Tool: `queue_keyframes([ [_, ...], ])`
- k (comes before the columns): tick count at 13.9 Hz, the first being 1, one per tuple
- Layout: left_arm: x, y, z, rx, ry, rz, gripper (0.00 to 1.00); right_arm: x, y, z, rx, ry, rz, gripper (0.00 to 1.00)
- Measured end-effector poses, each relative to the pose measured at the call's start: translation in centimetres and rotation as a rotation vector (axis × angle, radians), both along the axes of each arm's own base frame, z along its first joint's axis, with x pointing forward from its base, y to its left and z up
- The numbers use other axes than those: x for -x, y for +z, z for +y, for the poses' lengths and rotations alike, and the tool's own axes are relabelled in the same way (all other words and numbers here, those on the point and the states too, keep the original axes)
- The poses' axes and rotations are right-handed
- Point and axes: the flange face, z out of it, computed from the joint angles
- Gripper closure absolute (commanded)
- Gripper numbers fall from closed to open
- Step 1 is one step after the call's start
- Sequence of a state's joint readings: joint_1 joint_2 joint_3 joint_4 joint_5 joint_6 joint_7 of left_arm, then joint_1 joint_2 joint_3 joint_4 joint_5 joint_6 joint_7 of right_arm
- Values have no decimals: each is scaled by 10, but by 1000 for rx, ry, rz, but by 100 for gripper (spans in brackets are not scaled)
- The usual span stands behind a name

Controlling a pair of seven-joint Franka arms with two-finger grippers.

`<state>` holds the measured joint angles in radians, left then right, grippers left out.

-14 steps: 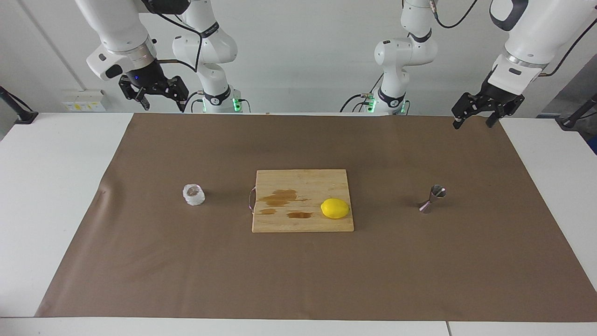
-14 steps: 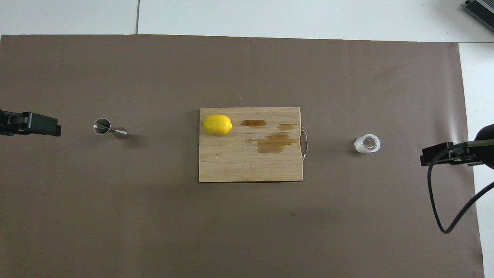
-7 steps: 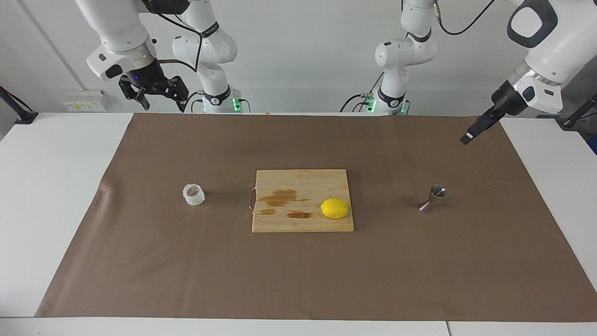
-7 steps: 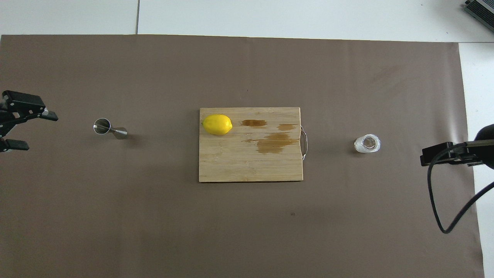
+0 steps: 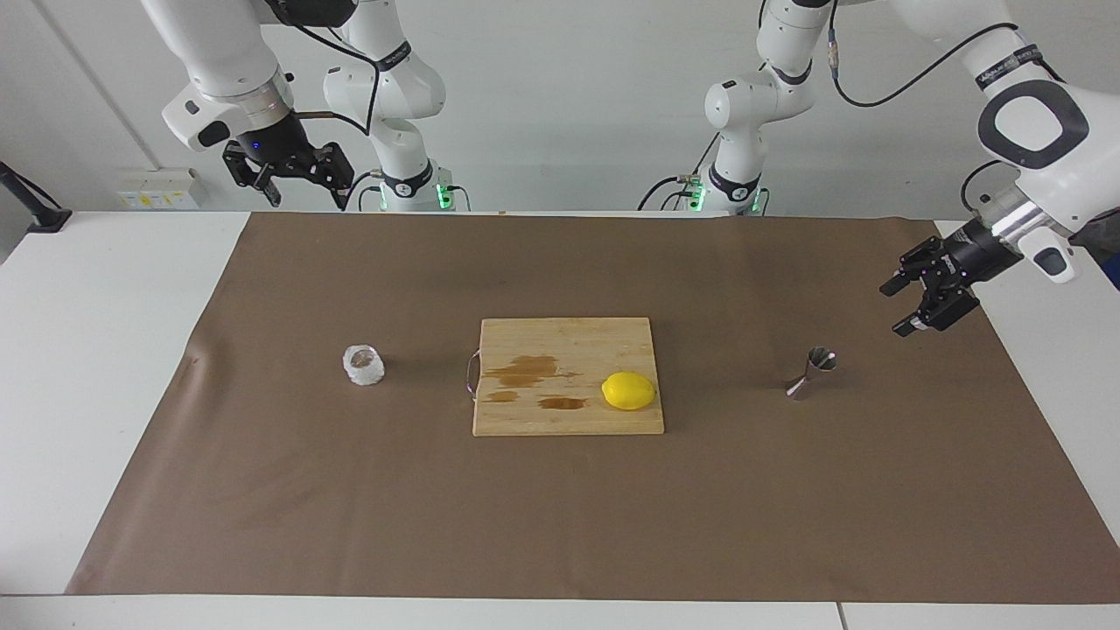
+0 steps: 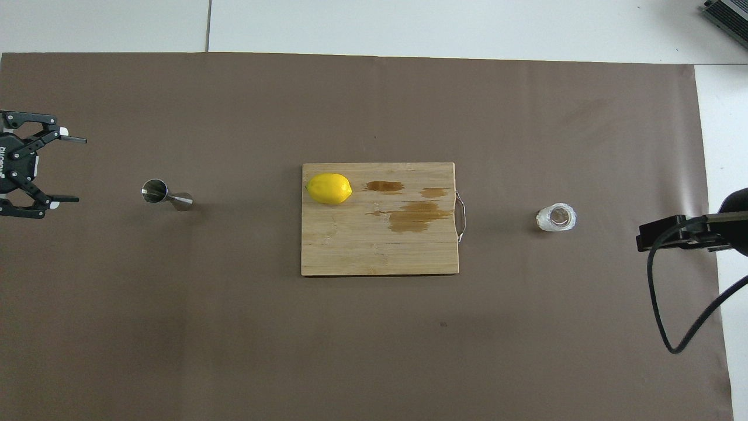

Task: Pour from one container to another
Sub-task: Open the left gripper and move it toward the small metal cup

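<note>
Left gripper (image 5: 901, 308) hangs in the air over the brown mat (image 5: 787, 525) at the left arm's end of the table (image 5: 105, 350), fingers spread wide apart, nothing between them; in the overhead view the two fingertips point toward the jigger with a clear gap. Steel jigger (image 5: 811, 372), hourglass-shaped, stands upright on the mat near this gripper, toward the table's middle from it, not touched. Its upper cone opens upward; whether anything is in it cannot be told. The stretch of mat between gripper and jigger is bare. Onward from the jigger toward the right arm's end: wooden cutting board (image 5: 542, 341) flat on the mat at the table's middle, metal handle (image 5: 472, 374) on the edge facing the right arm's end. Lemon (image 5: 628, 390) lies on the board at the corner closest to the jigger. Three brownish stains (image 5: 525, 371) mark the board surface between lemon and handle. Clear frosted cup (image 5: 363, 365) stands upright on the mat, apart from the board's handle edge, toward the right arm's end; mouth up, contents cannot be made out. Right gripper (image 5: 302, 188) waits up in the air over the mat's side edge at the right arm's end, well apart from the cup, fingers apart and empty. Board and lemon lie on the line between cup and jigger.
</note>
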<state>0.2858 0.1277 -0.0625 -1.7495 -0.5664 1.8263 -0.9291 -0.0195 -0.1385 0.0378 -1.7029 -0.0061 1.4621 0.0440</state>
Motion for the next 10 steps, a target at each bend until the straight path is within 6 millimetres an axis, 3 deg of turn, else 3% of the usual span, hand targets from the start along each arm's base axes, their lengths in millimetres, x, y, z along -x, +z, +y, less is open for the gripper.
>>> queue_keyframes([
  [10,-10,-92,33,256,224,139,0,0,0,0,0,0,0,0],
])
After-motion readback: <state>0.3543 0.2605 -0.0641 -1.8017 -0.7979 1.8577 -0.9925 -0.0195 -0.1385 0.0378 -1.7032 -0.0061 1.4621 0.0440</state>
